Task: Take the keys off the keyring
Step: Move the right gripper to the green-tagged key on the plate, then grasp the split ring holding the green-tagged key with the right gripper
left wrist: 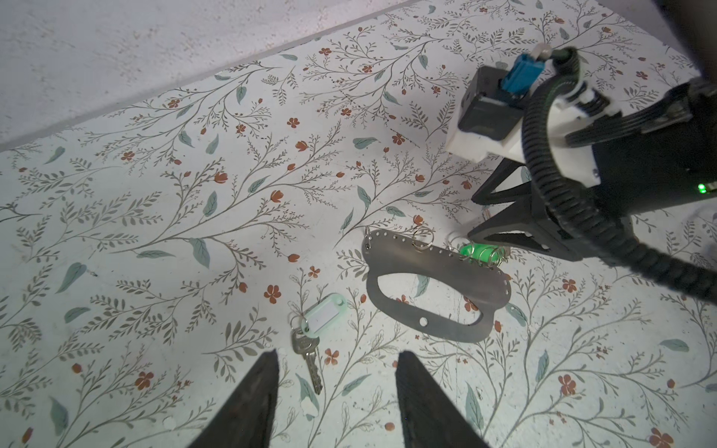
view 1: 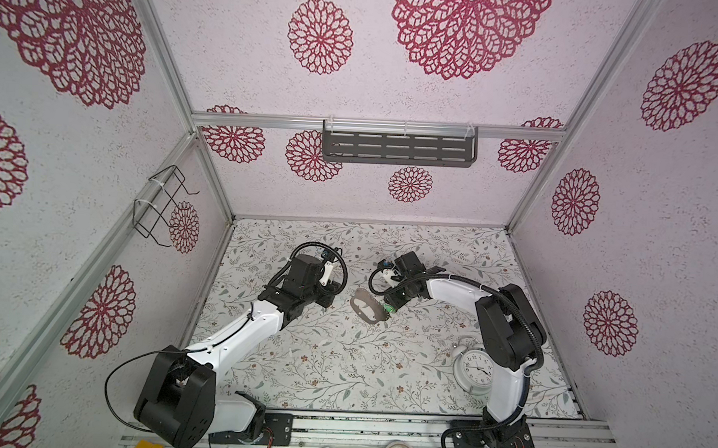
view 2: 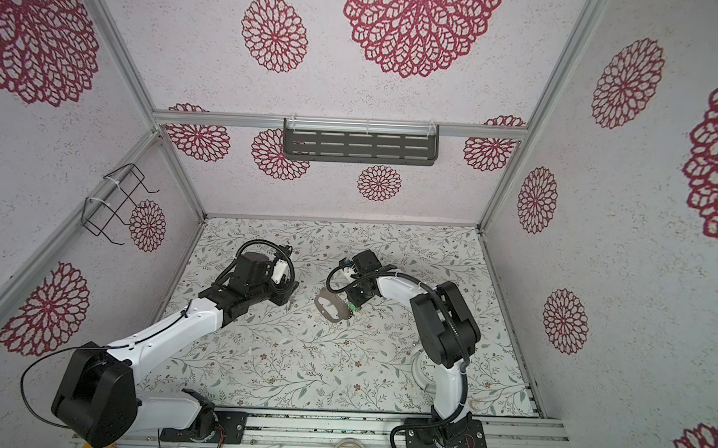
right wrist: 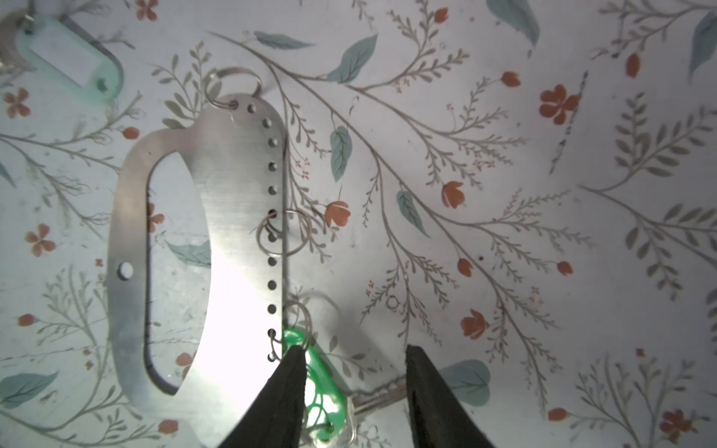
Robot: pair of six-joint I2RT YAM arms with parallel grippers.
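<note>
The keyring (right wrist: 232,186) is a flat grey metal plate with an oval opening and a row of edge holes, lying flat on the table in both top views (view 1: 368,306) (view 2: 332,306). A bright green tag (right wrist: 326,388) with its key (right wrist: 382,391) hangs on small wire rings at the plate's end hole. My right gripper (right wrist: 351,349) stands open astride that tag, with one finger touching it. The pale-tagged key (left wrist: 308,357) and its tag (left wrist: 322,314) lie loose beside the plate. Just short of them my left gripper (left wrist: 337,357) is open and empty.
Two bare split rings (right wrist: 285,232) (right wrist: 232,87) stay on the plate's holes. A round white alarm clock (view 1: 474,367) lies at the front right beside the right arm's base. A dark shelf (view 1: 398,147) hangs on the back wall and a wire rack (view 1: 160,204) on the left wall.
</note>
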